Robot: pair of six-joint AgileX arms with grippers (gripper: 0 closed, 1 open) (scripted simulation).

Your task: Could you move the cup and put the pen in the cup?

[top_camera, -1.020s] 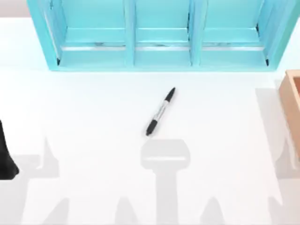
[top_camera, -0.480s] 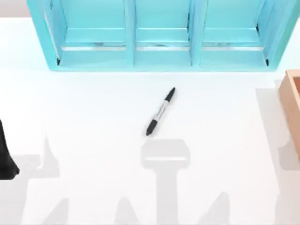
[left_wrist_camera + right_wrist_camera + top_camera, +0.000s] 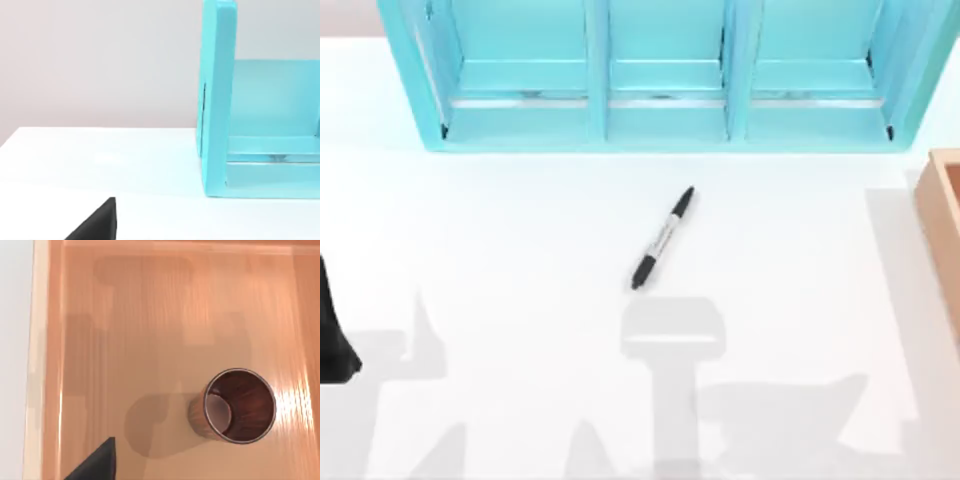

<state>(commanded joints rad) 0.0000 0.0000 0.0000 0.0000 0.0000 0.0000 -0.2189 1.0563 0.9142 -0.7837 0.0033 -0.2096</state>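
Observation:
The pen (image 3: 662, 238) lies flat on the white table near its middle, slanted, with its black cap toward the front left. The cup (image 3: 240, 405), copper-brown with a dark inside, stands upright on the floor of the tan wooden box (image 3: 140, 340). My right gripper (image 3: 97, 465) hangs above that box, off to one side of the cup and apart from it; a dark tip of it shows at the picture's edge. My left gripper (image 3: 332, 335) is parked at the table's left edge, far from the pen.
A light blue shelf unit (image 3: 660, 80) with three bays stands along the back of the table and also shows in the left wrist view (image 3: 220, 100). The wooden box (image 3: 942, 210) sits at the right edge. White tabletop surrounds the pen.
The arm shadow on the table's front right has spread and slid leftward, toward the middle. Pen and left arm have not moved.

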